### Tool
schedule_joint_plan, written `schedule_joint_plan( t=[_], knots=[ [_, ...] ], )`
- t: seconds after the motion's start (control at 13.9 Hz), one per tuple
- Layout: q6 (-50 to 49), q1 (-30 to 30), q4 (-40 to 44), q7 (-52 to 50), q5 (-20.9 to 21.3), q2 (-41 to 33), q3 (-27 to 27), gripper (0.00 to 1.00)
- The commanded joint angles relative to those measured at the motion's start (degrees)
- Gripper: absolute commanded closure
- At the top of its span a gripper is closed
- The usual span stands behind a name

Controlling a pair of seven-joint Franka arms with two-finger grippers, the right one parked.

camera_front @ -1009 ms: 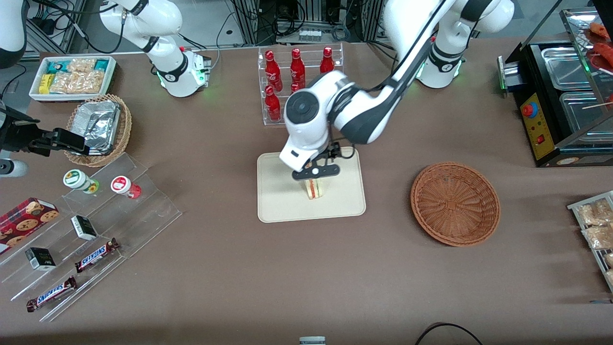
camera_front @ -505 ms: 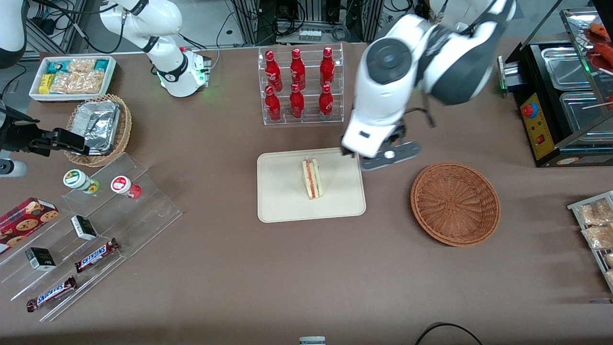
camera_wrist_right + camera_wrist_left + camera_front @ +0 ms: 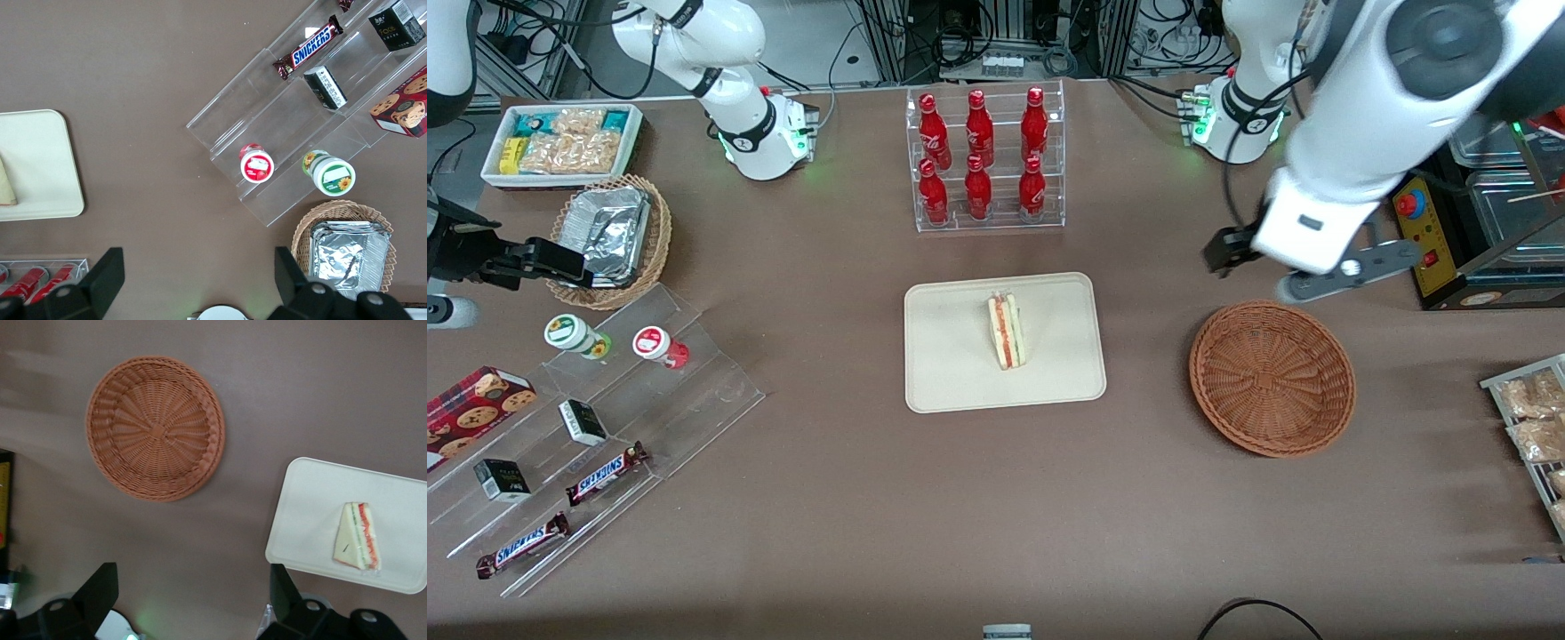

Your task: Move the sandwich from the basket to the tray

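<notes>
The sandwich (image 3: 1007, 332) lies on the cream tray (image 3: 951, 378) in the middle of the table, its red and green filling edge showing. It also shows in the left wrist view (image 3: 358, 536) on the tray (image 3: 310, 513). The reddish-brown wicker basket (image 3: 1272, 378) stands beside the tray toward the working arm's end, with nothing in it; the left wrist view shows it too (image 3: 155, 428). My left gripper (image 3: 1307, 267) hangs high above the table, just farther from the front camera than the basket. It is open and holds nothing (image 3: 192, 593).
A clear rack of red bottles (image 3: 983, 160) stands farther back than the tray. A black food warmer (image 3: 1467, 204) stands near my gripper. A stepped acrylic stand of snacks (image 3: 596, 418), a tan basket with foil (image 3: 609, 240) and a white snack bin (image 3: 560, 142) lie toward the parked arm's end.
My left gripper has let go of the sandwich on the tray, risen, and swung away toward the working arm's end, as far as the basket. The sandwich stays on the tray.
</notes>
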Motion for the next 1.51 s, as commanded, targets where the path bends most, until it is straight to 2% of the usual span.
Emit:
schedule_joint_plan(
  t=[0.0,0.22,0.36,0.65,0.94,1.15,1.44],
  knots=[
    [-3.5,5.0,-2.5,8.7,-0.7,-5.4,-0.6,0.0],
    [-4.2,11.6,-4.5,18.2,-0.8,-8.7,-0.6,0.0],
    [-5.7,13.4,-4.6,23.4,-0.7,-9.7,-0.5,0.0],
    [-6.1,13.7,-4.5,25.0,-0.6,-10.3,-0.1,0.0],
    [-6.3,12.7,-5.2,28.6,-0.8,-10.2,3.5,0.0],
    [-5.8,12.8,-6.6,28.7,-3.5,-10.3,4.1,0.0],
    [-5.5,13.0,-6.8,29.1,-4.1,-9.8,5.9,0.0]
  ],
)
